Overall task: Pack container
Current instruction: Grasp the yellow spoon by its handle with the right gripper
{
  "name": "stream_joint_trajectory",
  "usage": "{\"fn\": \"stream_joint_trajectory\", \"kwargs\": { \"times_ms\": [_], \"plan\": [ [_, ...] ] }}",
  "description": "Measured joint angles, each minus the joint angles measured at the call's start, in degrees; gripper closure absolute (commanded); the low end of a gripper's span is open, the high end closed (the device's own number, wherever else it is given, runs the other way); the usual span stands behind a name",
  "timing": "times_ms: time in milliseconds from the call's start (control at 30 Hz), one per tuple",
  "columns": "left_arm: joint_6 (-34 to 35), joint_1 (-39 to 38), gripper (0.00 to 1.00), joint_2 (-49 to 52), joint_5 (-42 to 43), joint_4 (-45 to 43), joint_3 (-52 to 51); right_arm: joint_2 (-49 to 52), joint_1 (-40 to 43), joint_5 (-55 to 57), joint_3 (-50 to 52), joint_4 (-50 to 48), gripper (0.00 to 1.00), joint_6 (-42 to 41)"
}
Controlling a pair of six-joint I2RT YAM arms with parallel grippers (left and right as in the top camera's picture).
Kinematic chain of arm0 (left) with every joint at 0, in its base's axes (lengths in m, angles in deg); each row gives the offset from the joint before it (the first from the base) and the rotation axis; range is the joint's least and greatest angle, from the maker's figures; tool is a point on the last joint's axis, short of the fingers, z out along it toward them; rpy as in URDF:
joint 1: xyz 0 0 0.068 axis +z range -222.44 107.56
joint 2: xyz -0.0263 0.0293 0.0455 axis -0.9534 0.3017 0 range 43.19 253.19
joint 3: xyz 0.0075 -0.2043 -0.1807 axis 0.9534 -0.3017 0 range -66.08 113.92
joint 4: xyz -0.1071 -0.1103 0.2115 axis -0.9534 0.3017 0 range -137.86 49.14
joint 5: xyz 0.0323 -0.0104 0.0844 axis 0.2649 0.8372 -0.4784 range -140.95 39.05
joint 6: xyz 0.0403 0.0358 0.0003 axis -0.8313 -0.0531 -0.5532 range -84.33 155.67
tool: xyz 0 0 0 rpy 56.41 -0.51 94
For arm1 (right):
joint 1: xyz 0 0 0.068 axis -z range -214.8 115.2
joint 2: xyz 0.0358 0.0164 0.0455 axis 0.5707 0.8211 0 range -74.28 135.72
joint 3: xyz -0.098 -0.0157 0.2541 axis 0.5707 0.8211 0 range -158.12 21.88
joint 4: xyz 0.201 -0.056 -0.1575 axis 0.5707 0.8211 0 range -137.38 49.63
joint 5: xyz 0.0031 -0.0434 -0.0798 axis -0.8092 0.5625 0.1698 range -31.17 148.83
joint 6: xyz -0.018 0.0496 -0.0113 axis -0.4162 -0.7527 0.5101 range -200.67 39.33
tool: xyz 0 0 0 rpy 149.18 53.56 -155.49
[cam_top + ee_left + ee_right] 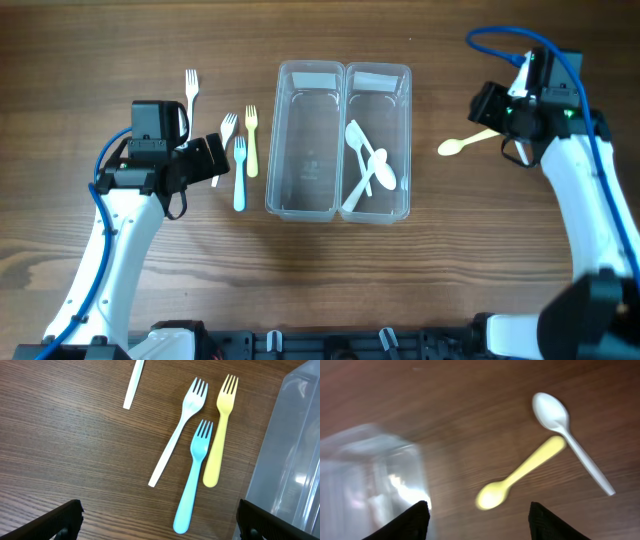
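Two clear bins stand side by side mid-table: the left bin point(305, 140) is empty and the right bin point(400, 140) holds white spoons point(365, 165). A blue fork point(194, 477), a yellow fork point(221, 430) and a white fork point(179, 430) lie left of the bins. My left gripper point(160, 520) is open and empty high above the table, left of the blue fork. A yellow spoon point(520, 475) and a white spoon point(570, 440) lie right of the bins. My right gripper point(477, 517) is open and empty over the yellow spoon's bowl.
Another white fork point(191, 95) lies apart at the far left, and its handle shows in the left wrist view point(133, 385). The left bin's wall point(290, 450) is close to my left gripper's right finger. The right bin's corner point(370, 470) is beside my right gripper's left finger.
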Motion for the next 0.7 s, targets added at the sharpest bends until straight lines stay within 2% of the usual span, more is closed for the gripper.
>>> {"fn": "stream_joint_trajectory", "kwargs": {
  "times_ms": [233, 367, 400, 467, 600, 633, 700],
  "plan": [
    [0.00, 0.00, 0.00, 0.00, 0.00, 0.02, 0.00, 3.89, 9.16, -0.28, 0.26, -5.95, 0.40, 9.60],
    [0.00, 0.00, 0.00, 0.00, 0.00, 0.02, 0.00, 4.57, 12.46, -2.97, 0.24, -4.50, 0.49, 13.18],
    [0.00, 0.00, 0.00, 0.00, 0.00, 0.00, 0.00, 4.94, 12.52, -3.54, 0.24, -3.63, 0.44, 13.31],
    [0.00, 0.00, 0.00, 0.00, 0.00, 0.00, 0.00, 5.81, 12.22, -4.33, 0.24, -0.39, 0.41, 10.67],
    [0.00, 0.00, 0.00, 0.00, 0.00, 0.02, 0.00, 6.56, 11.23, -4.33, 0.42, 4.76, 0.43, -1.38],
    [0.00, 0.00, 0.00, 0.00, 0.00, 0.00, 0.00, 6.56, 11.06, -4.31, 0.42, 4.57, 0.38, -2.89],
    [0.00, 0.00, 0.00, 0.00, 0.00, 0.00, 0.00, 6.56, 10.60, -4.28, 0.42, 4.55, 0.20, -5.57]
  ]
}}
